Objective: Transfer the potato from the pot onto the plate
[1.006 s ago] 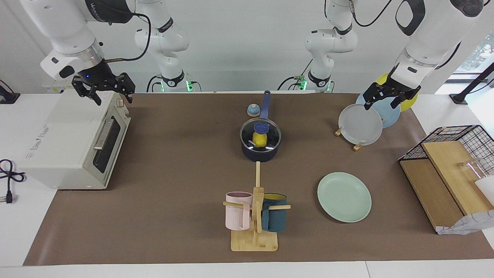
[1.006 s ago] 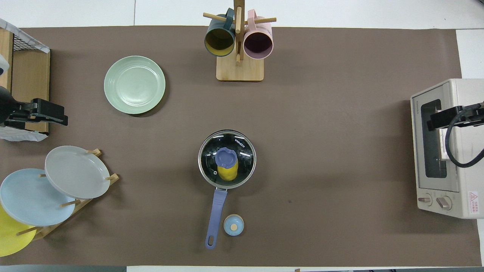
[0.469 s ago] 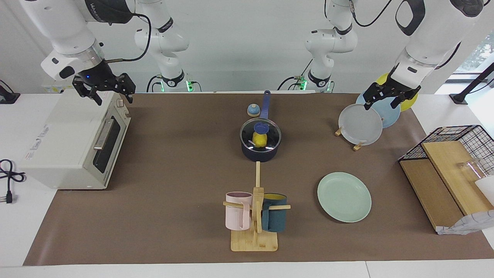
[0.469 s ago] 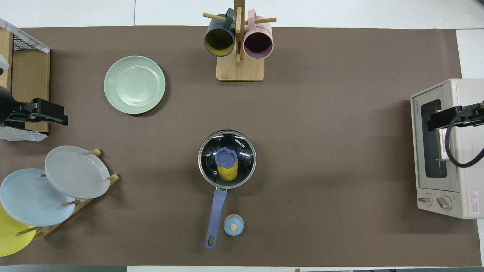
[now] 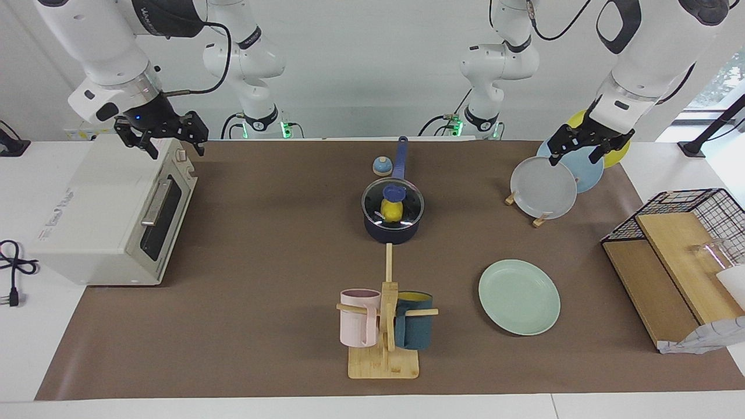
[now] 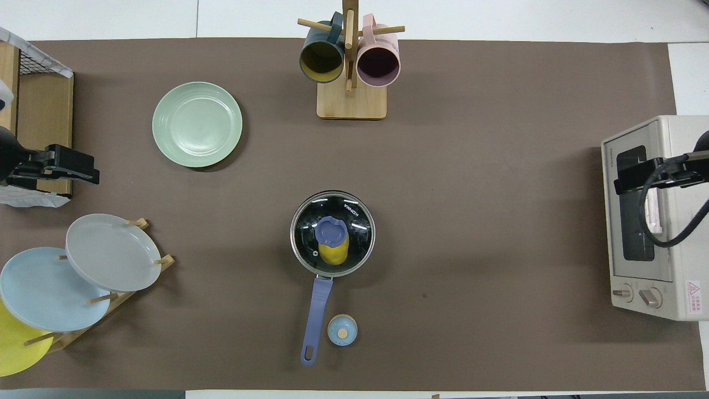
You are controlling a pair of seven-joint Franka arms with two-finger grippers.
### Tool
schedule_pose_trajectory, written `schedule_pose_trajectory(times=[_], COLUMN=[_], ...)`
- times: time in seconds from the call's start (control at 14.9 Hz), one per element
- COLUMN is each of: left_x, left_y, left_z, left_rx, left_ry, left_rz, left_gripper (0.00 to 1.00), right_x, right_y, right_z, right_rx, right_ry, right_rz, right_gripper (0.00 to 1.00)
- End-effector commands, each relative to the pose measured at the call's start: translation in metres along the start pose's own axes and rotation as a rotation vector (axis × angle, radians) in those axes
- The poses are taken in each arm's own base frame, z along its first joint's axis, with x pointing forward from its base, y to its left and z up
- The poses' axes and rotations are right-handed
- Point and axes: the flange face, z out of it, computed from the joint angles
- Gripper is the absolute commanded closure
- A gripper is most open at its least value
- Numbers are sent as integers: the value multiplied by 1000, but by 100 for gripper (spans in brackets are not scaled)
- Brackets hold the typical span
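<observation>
While the small bright yellow toy potato (image 5: 392,210) sits inside the round dark navy saucepan (image 5: 393,229), under a clear glass lid with a blue knob (image 6: 331,231), both grippers hang in the air with nothing in them. The saucepan stands mid-table on the brown mat (image 6: 471,221), its long blue handle pointing toward the robots' edge, a small blue bell (image 6: 342,330) just beside that handle. The pale mint-green round plate (image 5: 519,297) lies flat and bare, farther from the robots than the saucepan and toward the left arm's end; open mat lies between the two.

The right gripper (image 5: 160,131) is over the white toaster oven (image 5: 105,215) at the right arm's end of the table, fingers spread apart. The left gripper (image 5: 586,144) is beside the wooden rack of upright plates, grey (image 6: 112,252), light blue (image 6: 44,289) and yellow (image 6: 12,344), near the corner at the left arm's end, fingers also apart.

A wooden mug tree (image 6: 350,83) carrying a teal mug and a pink mug stands close to the mat's edge farthest from the robots. A wire-and-wood shelf (image 5: 681,256) fills the left arm's end edge.
</observation>
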Motion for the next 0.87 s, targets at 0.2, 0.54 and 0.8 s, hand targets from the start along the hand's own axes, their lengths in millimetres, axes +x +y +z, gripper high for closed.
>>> schedule_pose_trajectory(times=[0.2,0.54,0.8], left_x=[-4,-4,-4], left_y=[-2,-2,-2], left_z=[-1,0,0], left_rx=[13,14,14], left_ry=[5,4,4], left_rz=[5,5,5], left_gripper=[0,0,0], right_x=[45,66,50], right_y=[-141,-290,-384], right_z=[10,67,96], right_rx=[12,14,44], right_ry=[62,27,98], right_rz=[-22,68,52], right_gripper=[0,0,0])
